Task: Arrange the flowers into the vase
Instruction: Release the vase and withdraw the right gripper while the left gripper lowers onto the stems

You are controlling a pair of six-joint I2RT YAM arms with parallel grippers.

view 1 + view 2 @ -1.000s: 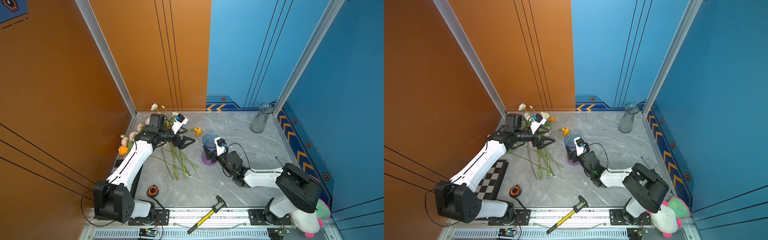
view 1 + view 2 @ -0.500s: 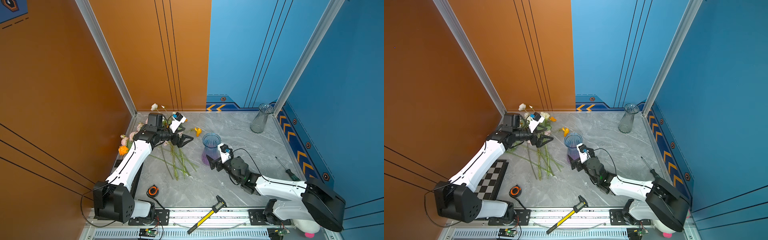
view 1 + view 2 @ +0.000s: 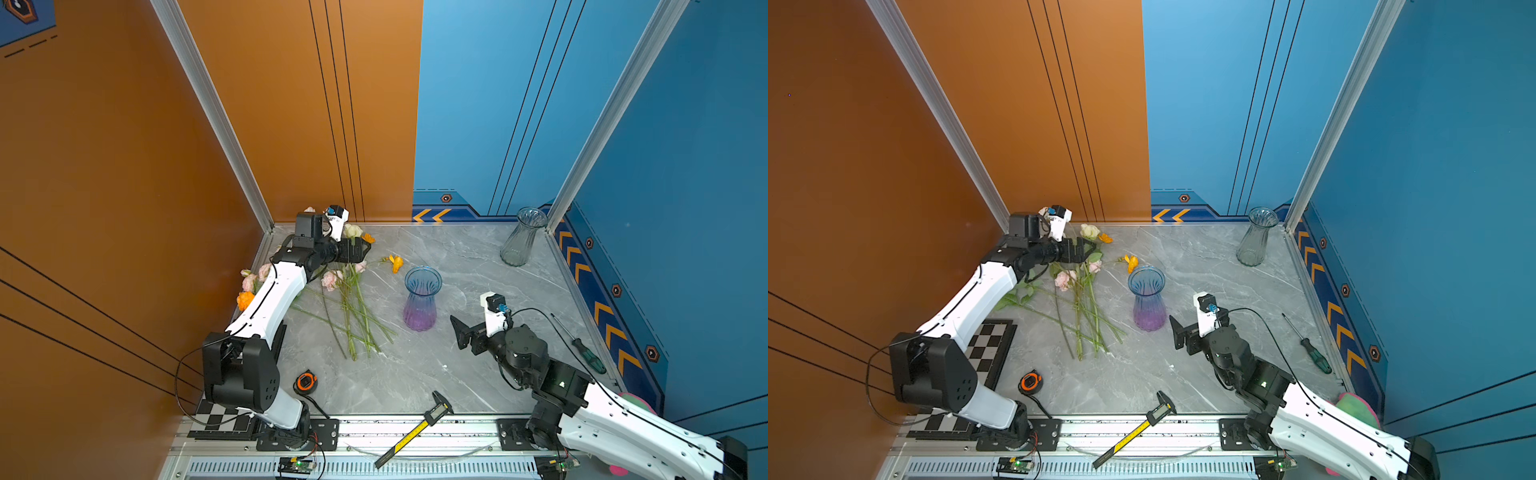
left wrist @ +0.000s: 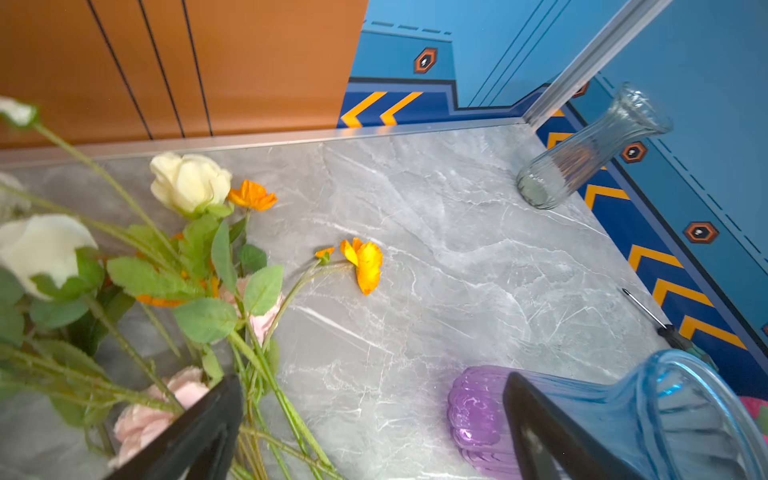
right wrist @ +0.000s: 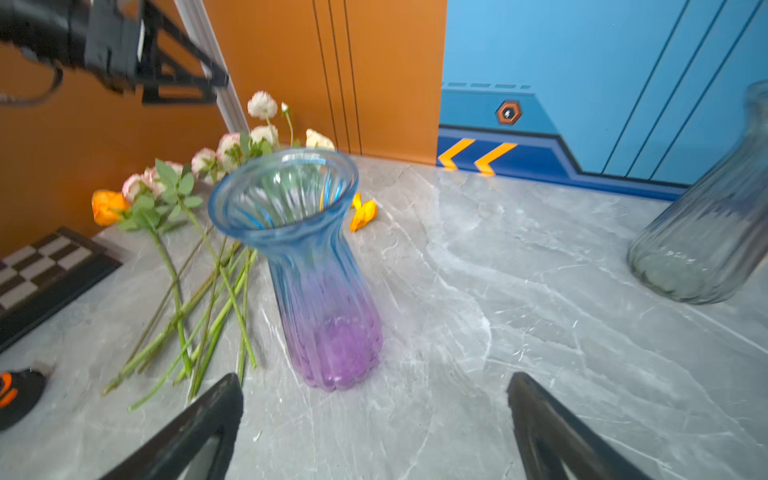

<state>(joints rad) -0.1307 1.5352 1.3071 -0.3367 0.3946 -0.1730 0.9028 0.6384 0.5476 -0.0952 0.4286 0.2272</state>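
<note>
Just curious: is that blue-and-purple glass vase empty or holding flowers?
Empty. The blue-and-purple ribbed glass vase stands upright with nothing inside; the green-stemmed flowers lie on the grey tabletop beside it.

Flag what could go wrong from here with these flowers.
1. The flowers lie with stems crossed; lifting one with the open left jaws may drag others.
2. The blue-purple vase stands unheld, the right jaws open and apart from it; a long stem pushed in could tip it.
</note>
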